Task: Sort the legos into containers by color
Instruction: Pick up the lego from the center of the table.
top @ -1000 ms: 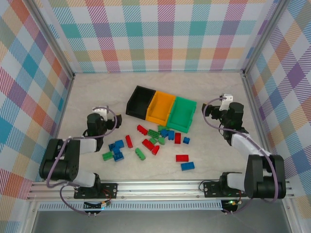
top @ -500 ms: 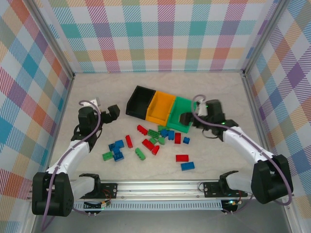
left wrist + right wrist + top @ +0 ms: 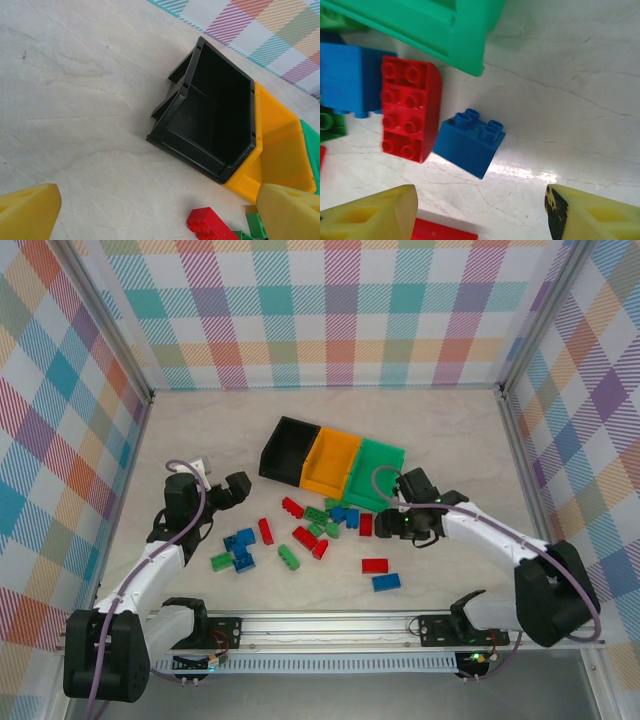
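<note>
Jaws apart and empty, the right gripper (image 3: 480, 215) hangs over a small blue studded plastic brick (image 3: 470, 142) just off the green plastic bin (image 3: 420, 25), mid-way across the tabletop (image 3: 570, 75); the left gripper (image 3: 160, 212), wide open, faces the black plastic bin (image 3: 220, 85).

Three open-top bins stand touching in one slanted row about mid-tabletop (image 3: 450, 430): black bin (image 3: 288, 448) leftmost, orange bin (image 3: 332, 462) central, green bin (image 3: 378, 475) rightmost. The legos (image 3: 304, 537), red, blue and green mixed, lie loose between that row and the near edge. A small blue brick (image 3: 469, 142), on its side, sits just beside a long red brick (image 3: 410, 110) at the green bin's near corner. An outlying red brick (image 3: 375, 565) and an outlying blue brick (image 3: 386, 582) lie closest to the near edge.
</note>
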Controlling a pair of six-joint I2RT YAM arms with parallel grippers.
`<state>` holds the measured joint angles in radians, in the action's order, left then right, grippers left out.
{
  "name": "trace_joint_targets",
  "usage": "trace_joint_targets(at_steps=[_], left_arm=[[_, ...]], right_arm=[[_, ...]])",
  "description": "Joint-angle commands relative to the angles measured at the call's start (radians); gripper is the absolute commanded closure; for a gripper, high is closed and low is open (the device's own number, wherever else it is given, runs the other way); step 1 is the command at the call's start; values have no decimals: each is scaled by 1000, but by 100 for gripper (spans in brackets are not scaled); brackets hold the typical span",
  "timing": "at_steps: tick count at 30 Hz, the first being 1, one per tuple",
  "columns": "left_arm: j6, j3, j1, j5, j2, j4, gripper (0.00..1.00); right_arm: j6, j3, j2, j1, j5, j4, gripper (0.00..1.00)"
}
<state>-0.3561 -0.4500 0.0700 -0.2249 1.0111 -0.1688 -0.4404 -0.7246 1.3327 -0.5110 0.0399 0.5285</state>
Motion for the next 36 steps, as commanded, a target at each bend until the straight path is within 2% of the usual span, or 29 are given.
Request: trace_joint_targets(at_steps=[1, 6, 12, 18, 24, 29, 36], left_arm=[[-15, 6, 8, -20, 18, -3, 0], [-14, 11, 11, -22, 29, -9, 0], [-8, 11, 16, -25, 37, -18, 0], [-4, 5, 16, -23, 47, -13, 0], [-6, 7, 19, -19, 58, -20, 0], [-6, 5, 23, -15, 67, -17, 0], [-2, 5, 24, -5, 64, -14, 0]], right_arm=[[-35, -53, 81, -36, -18, -17, 32], [-19, -103, 186, -63, -96, 4, 40], [-12, -97, 195, -69, -119, -24, 47], [-9, -106, 209, -77, -129, -35, 66], [2, -112, 108, -78, -170, 5, 69], [0, -143, 8, -77, -104, 13, 69], [-3, -224, 143, -73, -36, -33, 69]])
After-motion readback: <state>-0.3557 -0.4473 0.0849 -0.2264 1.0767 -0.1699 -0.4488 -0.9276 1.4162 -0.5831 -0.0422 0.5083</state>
